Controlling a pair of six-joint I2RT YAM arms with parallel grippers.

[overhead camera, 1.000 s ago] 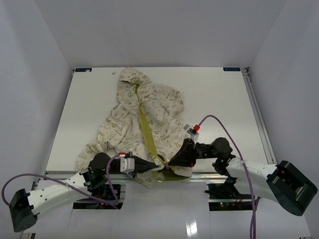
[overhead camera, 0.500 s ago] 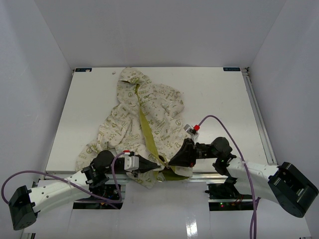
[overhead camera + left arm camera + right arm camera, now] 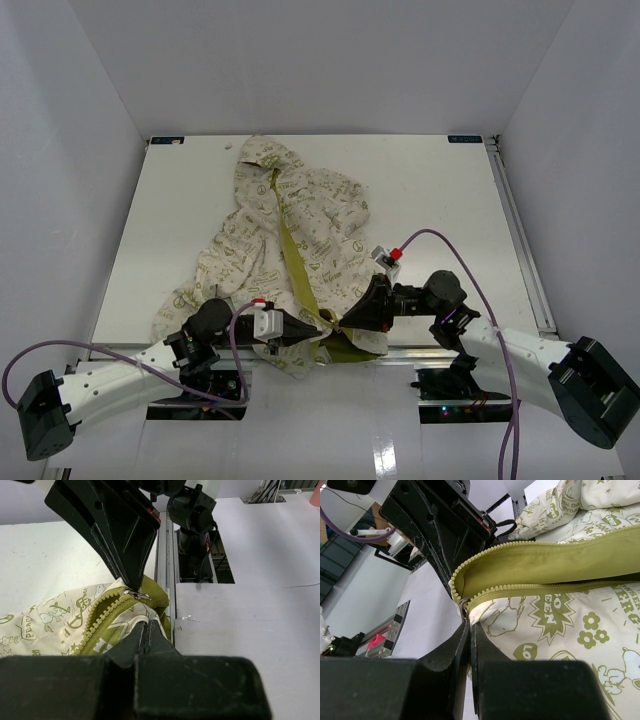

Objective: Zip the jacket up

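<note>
The jacket (image 3: 255, 250) lies from centre to 6 o'clock, unzipped. Its hem (image 3: 131, 616) is pinched by the left gripper (image 3: 300, 333), the zipper pull (image 3: 136, 595) by the right gripper (image 3: 346, 322). A draw toward 12 o'clock is judged due.

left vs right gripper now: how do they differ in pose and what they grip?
Left gripper reaches in from the left, pointing right; right gripper reaches from the right, pointing left. Left gripper pinches printed hem fabric of the jacket beside the zipper teeth; right gripper appears pinched on the metal zipper pull. Shared: both shut, tips nearly meeting at the jacket's bottom edge.
</note>
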